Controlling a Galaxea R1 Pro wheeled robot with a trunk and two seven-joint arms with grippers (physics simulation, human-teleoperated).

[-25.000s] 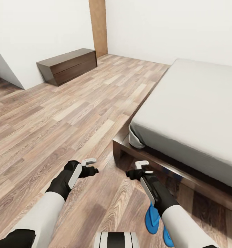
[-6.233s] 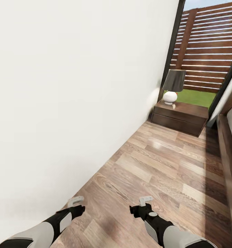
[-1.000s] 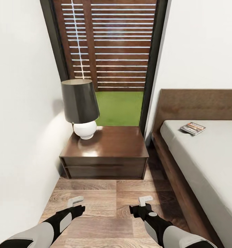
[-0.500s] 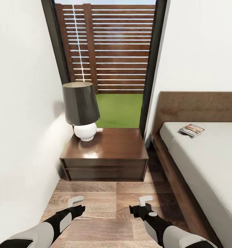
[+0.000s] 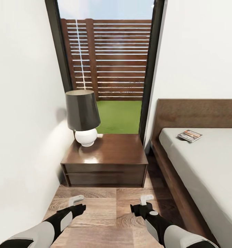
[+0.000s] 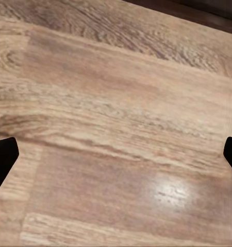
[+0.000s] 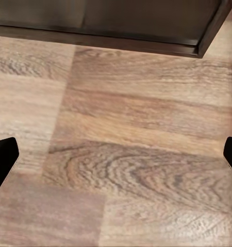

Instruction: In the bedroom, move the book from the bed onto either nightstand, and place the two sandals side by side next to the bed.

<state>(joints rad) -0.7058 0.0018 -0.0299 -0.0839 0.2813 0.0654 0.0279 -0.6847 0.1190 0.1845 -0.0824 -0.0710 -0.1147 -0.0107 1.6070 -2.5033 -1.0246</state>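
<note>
The nightstand (image 5: 105,162) stands straight ahead against the window (image 5: 105,69), with a lamp (image 5: 82,117) on its left rear corner. The bed (image 5: 205,168) lies just to its right, the book (image 5: 190,135) near the headboard (image 5: 198,113).

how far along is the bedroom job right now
The sandals already lie side by side next to the bed. The book lies on the bed near the headboard, not on the nightstand, where a lamp stands. Left gripper and right gripper are open and empty over the floor. Left: moving the book.
</note>
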